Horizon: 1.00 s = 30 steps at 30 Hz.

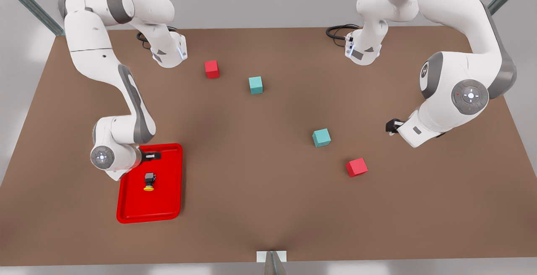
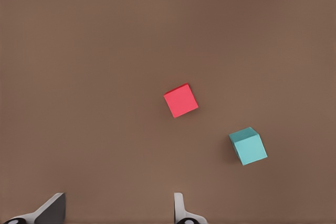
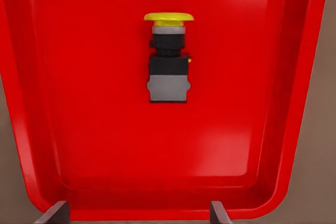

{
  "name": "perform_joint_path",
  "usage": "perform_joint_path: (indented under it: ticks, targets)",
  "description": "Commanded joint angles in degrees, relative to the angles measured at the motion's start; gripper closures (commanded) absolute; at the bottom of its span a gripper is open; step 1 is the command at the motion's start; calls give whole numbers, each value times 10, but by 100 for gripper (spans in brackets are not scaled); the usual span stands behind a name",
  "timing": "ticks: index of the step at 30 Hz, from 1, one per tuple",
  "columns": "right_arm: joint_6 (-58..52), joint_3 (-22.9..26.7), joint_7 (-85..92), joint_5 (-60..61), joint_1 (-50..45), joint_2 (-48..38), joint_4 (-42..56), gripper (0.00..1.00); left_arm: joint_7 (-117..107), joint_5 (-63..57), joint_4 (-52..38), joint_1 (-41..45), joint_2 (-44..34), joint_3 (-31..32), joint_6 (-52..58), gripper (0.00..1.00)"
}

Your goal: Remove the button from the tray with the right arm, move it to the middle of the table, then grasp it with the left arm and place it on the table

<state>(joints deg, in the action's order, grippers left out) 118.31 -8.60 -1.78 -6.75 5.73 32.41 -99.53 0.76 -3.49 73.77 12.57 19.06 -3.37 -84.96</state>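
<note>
The button (image 1: pixel 149 181) lies on its side in the red tray (image 1: pixel 168 208) at the front view's lower left, its yellow cap toward the table's front edge. In the right wrist view the button (image 3: pixel 168 59) rests mid-tray (image 3: pixel 79 129), clear of the rim. My right gripper (image 1: pixel 151 156) hovers above the tray's far edge, open (image 3: pixel 136 216), holding nothing and apart from the button. My left gripper (image 1: pixel 392 126) waits at the front view's right, open (image 2: pixel 115 211) and holding nothing above the bare brown table (image 1: pixel 251 174).
A red cube (image 1: pixel 356 167) and a teal cube (image 1: pixel 321 137) sit near the left gripper, also visible as red cube (image 2: pixel 181 100) and teal cube (image 2: pixel 248 146). Another red cube (image 1: pixel 212 69) and teal cube (image 1: pixel 255 85) lie toward the back.
</note>
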Motion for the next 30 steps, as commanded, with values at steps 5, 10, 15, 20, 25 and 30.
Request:
perform_joint_path:
  ticks: [5,10,15,20,25,30]
  targets:
    - [296,2,11,-27,11,66,1,0,2,1,1,0,-1,0,0,0]
    - [296,2,20,-27,19,69,-15,0,2,1,1,1,-1,0,-1,0]
    - [295,2,13,-26,18,78,-22,0,0,0,1,2,5,-1,-2,0]
    - [293,2,14,-26,19,82,-21,9,0,0,1,2,5,-1,-2,0]
    - [288,2,19,-26,20,82,-21,47,-1,1,1,2,5,-1,-2,0]
    - [265,2,30,-27,18,78,-16,59,-1,0,1,3,8,0,-2,0]
